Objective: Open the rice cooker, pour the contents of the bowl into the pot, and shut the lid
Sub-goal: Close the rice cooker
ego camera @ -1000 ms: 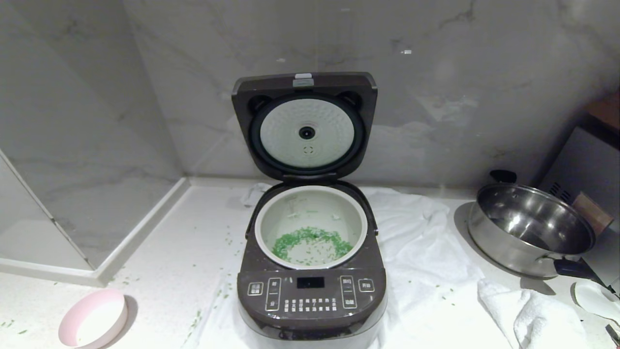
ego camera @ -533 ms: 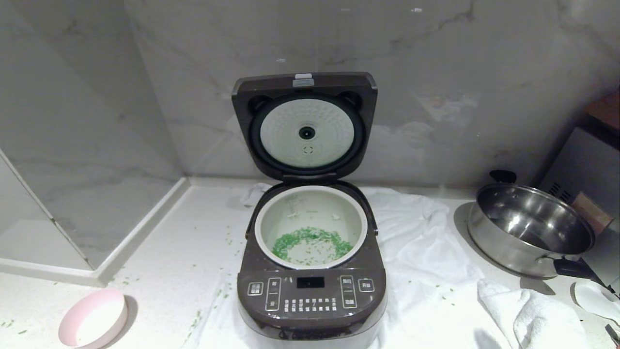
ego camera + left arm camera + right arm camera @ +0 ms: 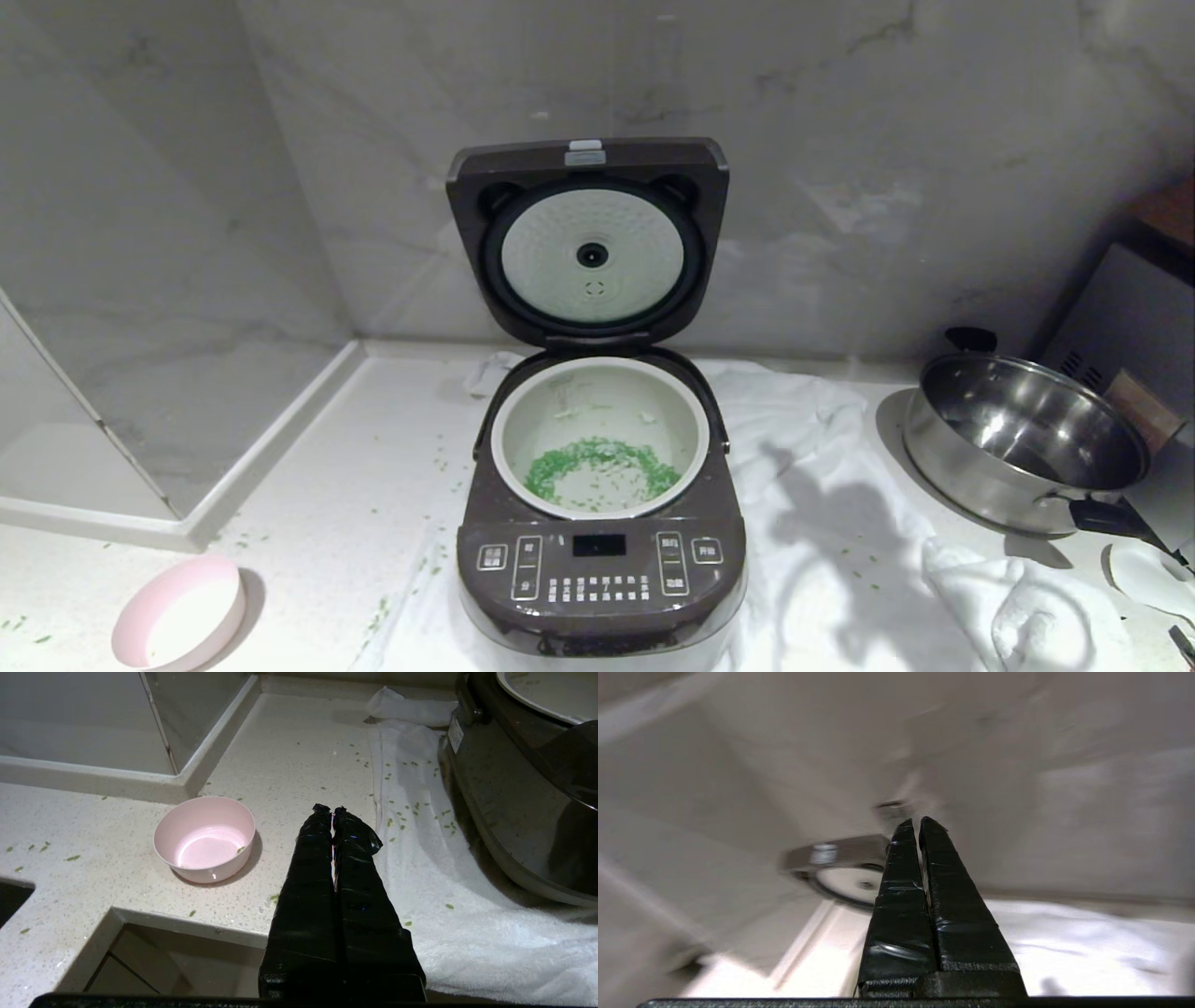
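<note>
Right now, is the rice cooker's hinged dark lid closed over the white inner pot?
No, the dark brown-grey lid stands upright, and the round white inner pot is exposed with green chopped bits inside.

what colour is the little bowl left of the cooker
Pale pink, the bowl shows best in the left wrist view.

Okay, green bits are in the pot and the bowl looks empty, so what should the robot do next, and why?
Probably bring the right hand, fingers shut, up behind the top edge of the lid to push it down. The contents lie in the pot, the bowl sits emptied on the counter, and the lid stands upright, so closing is what remains.
</note>
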Available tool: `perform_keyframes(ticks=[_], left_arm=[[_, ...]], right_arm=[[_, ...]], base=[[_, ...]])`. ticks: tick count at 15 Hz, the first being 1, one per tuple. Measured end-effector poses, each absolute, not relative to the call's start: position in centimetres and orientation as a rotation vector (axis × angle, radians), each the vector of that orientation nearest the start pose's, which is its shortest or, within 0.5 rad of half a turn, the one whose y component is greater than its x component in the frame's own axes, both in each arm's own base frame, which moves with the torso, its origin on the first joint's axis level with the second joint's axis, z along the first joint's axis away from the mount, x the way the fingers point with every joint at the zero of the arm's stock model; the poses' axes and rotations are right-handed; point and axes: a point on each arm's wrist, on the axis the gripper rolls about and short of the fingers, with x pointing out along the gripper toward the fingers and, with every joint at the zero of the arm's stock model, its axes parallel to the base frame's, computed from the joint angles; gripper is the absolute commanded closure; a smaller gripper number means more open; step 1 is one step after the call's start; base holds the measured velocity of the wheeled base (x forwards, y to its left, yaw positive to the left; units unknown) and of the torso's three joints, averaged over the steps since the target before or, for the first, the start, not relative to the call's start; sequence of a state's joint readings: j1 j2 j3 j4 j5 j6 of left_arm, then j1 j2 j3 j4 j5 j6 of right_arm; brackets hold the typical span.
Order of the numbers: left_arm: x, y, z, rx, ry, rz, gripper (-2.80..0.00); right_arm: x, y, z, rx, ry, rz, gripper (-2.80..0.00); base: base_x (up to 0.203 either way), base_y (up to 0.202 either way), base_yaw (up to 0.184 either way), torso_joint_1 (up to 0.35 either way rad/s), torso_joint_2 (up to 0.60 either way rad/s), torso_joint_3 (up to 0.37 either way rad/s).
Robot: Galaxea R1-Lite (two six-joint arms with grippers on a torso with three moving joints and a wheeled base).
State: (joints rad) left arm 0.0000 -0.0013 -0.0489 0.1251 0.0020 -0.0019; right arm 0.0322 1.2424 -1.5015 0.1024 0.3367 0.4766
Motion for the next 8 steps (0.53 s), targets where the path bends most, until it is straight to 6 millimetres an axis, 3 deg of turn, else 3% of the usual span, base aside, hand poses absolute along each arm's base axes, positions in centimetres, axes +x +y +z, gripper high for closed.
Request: perform_keyframes(ticks=[3, 8], left_arm=[[-2.7, 0.0, 7.6, -0.003, 0.075, 0.003, 0.0], [-2.7, 0.0, 7.6, -0.009, 0.076, 0.008, 0.0]], right_arm=[[20.1, 1.9, 42.5, 0.548, 0.069, 0.532, 0.0], [28.2, 2.4, 40.4, 0.677, 0.257, 0.63, 0.0]], base=[[0.0, 0.0, 0.0, 0.0, 0.0, 0.0], [0.0, 0.0, 0.0, 0.0, 0.0, 0.0]])
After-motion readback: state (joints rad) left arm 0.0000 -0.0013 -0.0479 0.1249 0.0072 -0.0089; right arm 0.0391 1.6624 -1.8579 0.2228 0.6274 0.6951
